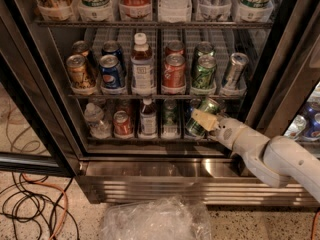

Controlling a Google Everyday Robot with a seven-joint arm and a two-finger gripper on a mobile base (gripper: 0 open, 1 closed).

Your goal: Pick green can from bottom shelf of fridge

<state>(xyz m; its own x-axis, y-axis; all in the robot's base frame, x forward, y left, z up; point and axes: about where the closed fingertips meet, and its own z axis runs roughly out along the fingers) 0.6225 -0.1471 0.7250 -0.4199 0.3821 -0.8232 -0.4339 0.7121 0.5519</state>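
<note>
The fridge [280,74] stands open, with wire racks of cans and bottles. On the bottom shelf [150,140] my gripper [204,120] reaches in from the right on a white arm. It is shut on the green can [199,126], which leans with its silver top [212,104] tipped to the right, at the right end of the shelf. One beige finger pad [203,118] lies across the can's front. Another green can [170,115] stands upright just to its left.
On the bottom shelf also stand a brown bottle [147,118], a red can [122,123] and a clear bottle [95,119]. The rack above holds red, blue, green and silver cans. Crumpled plastic [155,219] and cables [30,204] lie on the floor. A ribbed steel base [165,181] runs below the shelf.
</note>
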